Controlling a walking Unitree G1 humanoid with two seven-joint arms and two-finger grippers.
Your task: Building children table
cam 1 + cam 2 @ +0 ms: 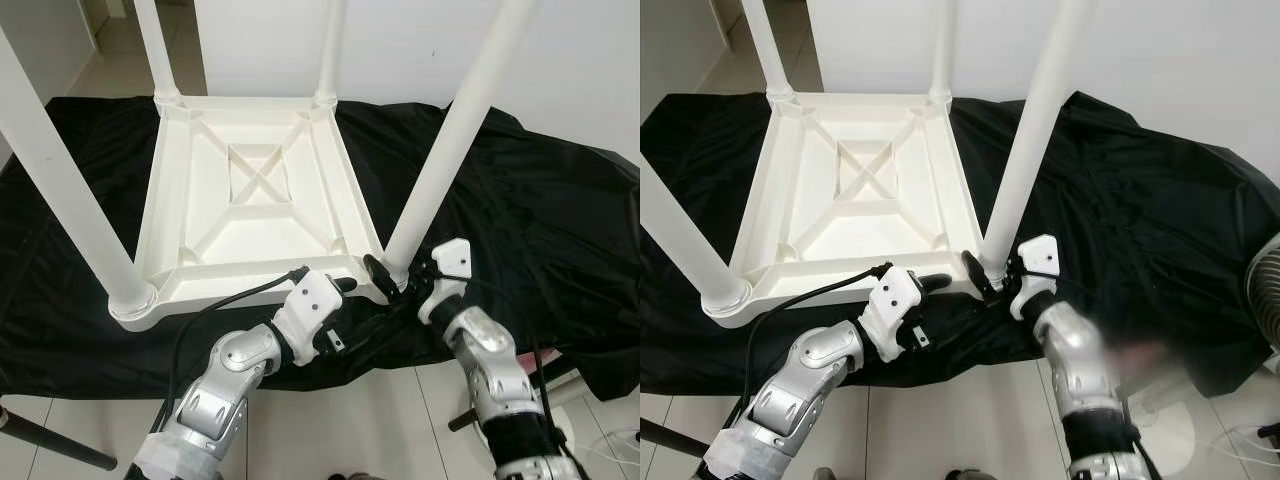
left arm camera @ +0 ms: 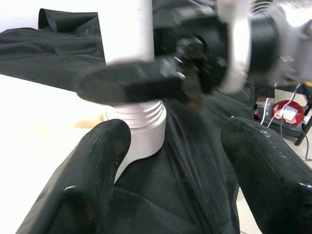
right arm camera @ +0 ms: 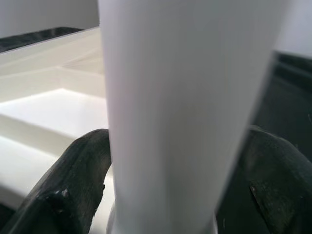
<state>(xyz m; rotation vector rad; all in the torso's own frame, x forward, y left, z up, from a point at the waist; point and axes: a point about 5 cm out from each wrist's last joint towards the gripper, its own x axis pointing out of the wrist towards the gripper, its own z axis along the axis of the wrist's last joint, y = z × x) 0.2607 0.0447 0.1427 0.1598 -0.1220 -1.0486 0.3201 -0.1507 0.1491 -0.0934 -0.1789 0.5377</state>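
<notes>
A white children's table (image 1: 165, 170) lies upside down on a black cloth (image 1: 540, 200), its legs pointing up. My right gripper (image 1: 388, 277) is open around the base of the near right leg (image 1: 440, 160). In the right wrist view that leg (image 3: 185, 97) stands loosely between the black fingers (image 3: 73, 185). My left gripper (image 1: 335, 290) is open at the same corner, just left of the leg. In the left wrist view its fingers (image 2: 97, 161) stand apart in front of the ribbed leg base (image 2: 141, 131), with nothing held.
The near left leg (image 1: 60, 180) rises close to my left arm; two far legs (image 1: 155, 50) stand by the white wall. Tiled floor lies below the cloth's front edge. A fan (image 1: 1265, 300) stands at the right, and a dark bar (image 1: 50, 440) lies low left.
</notes>
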